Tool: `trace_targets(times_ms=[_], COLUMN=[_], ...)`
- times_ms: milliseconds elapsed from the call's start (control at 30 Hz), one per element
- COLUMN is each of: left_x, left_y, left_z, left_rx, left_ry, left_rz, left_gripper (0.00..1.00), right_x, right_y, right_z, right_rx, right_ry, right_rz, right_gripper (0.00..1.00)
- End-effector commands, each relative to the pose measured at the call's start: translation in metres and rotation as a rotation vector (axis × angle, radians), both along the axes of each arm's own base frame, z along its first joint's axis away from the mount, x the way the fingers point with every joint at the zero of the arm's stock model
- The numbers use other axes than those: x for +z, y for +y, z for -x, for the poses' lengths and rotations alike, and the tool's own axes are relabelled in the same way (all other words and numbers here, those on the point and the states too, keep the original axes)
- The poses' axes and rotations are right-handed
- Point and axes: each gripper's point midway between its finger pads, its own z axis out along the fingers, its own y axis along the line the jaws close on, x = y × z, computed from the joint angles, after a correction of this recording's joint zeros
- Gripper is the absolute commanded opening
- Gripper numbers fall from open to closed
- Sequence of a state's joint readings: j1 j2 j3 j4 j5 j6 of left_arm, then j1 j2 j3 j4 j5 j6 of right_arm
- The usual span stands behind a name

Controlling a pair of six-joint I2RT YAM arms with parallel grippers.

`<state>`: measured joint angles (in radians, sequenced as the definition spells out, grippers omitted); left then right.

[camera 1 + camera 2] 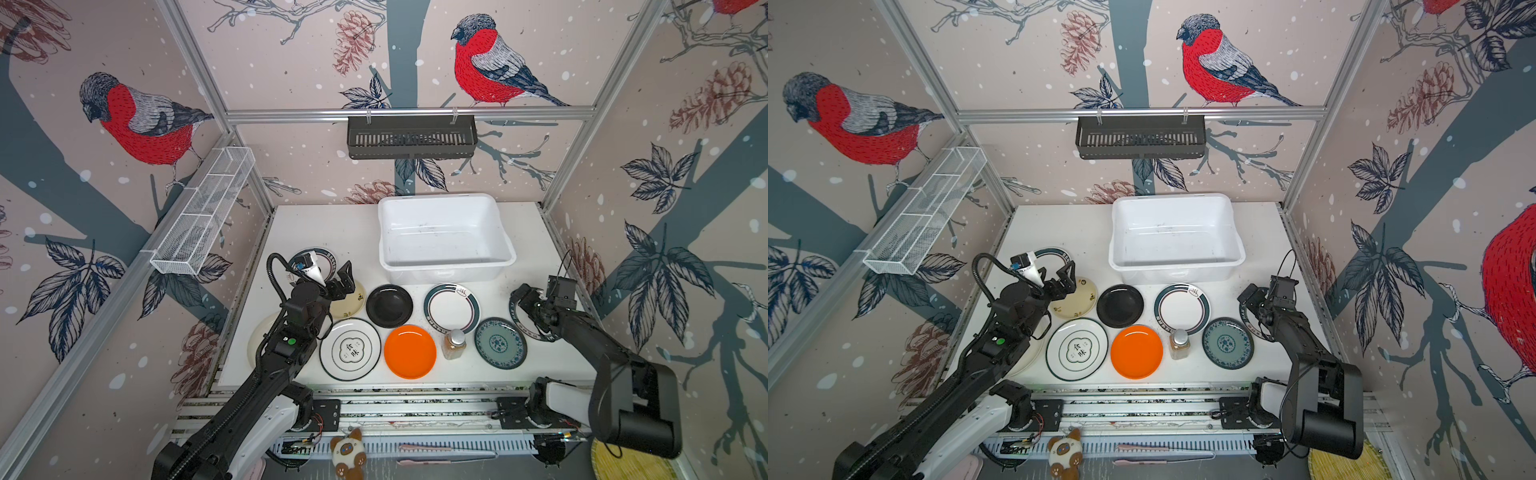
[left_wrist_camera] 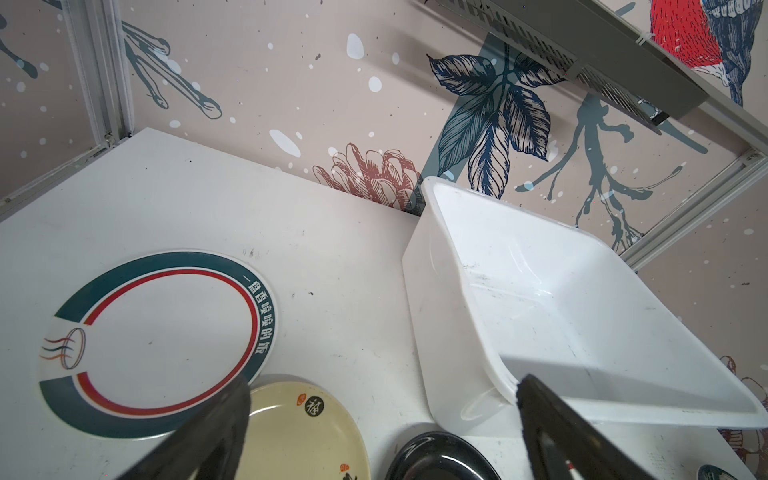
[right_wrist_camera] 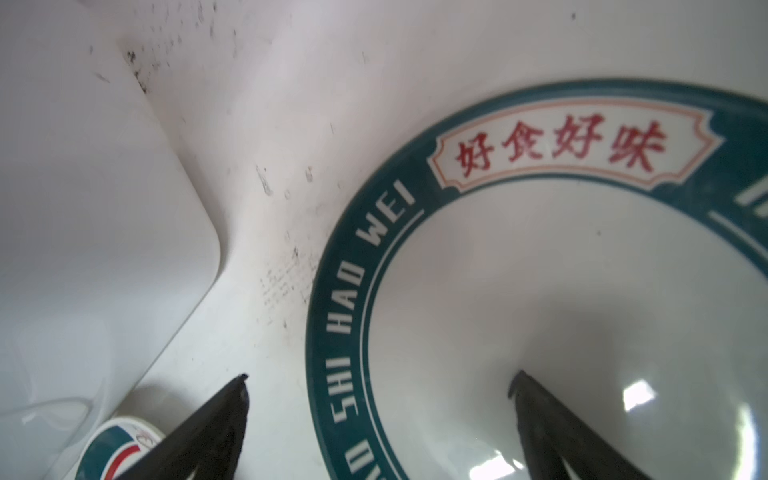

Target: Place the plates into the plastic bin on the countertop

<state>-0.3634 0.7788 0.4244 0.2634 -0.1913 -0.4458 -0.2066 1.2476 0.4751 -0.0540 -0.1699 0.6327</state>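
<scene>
The plates lie flat on the worktop (image 1: 316,224), all outside the plastic bin (image 1: 444,272). In both top views the bin sits just above them, right of centre and against the back wall, with its scuffed floor in full view.

Directly below the bin's front wall lie the black plate (image 1: 389,306) and a teal-rimmed plate (image 1: 451,308). Lower in the frame run the emblem plate (image 1: 350,349), the orange plate (image 1: 409,352) and the patterned plate (image 1: 500,343). An amber bottle (image 1: 454,344) stands upright between the orange and patterned plates, right at the teal-rimmed plate's lower edge.

Further left, the left tool (image 2: 382,384) partly covers the cream plate (image 1: 353,307). Its jaws stand wide apart and hold nothing, near the bin's corner. The striped plate (image 2: 166,340) lies above the cream one, and a pale plate (image 1: 258,338) shows under the left arm.

At the right, the right tool (image 3: 380,377) hangs with jaws apart astride the rim of the lettered plate (image 3: 582,311), one finger outside it and one over its well. Whether it touches the plate I cannot tell.

A black rack (image 1: 411,137) and a wire basket (image 1: 203,212) hang on the walls above.
</scene>
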Motion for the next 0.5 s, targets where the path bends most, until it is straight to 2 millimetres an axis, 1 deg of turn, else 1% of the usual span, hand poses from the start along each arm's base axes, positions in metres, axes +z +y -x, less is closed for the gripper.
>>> trace_targets(times_ms=[0, 100, 300, 467], left_x=[0.004, 0.003, -0.001, -0.002], left_y=[0.003, 0.004, 0.002, 0.003], left_z=[0.000, 0.000, -0.002, -0.002], left_rx=[0.015, 0.021, 0.016, 0.020], left_ry=[-0.011, -0.011, 0.002, 0.003], left_rz=[-0.001, -0.003, -0.010, -0.017], left_gripper=[0.99, 0.99, 0.99, 0.99], right_x=[-0.004, -0.006, 0.002, 0.003], right_y=[0.000, -0.005, -0.015, -0.022], right_z=[-0.009, -0.017, -0.041, -0.058], right_rx=[-0.020, -0.050, -0.071, -0.092], right_ry=[-0.006, -0.018, -0.070, -0.086], right_rz=[-0.033, -0.038, -0.021, -0.014], right_gripper=[0.99, 0.99, 0.99, 0.99])
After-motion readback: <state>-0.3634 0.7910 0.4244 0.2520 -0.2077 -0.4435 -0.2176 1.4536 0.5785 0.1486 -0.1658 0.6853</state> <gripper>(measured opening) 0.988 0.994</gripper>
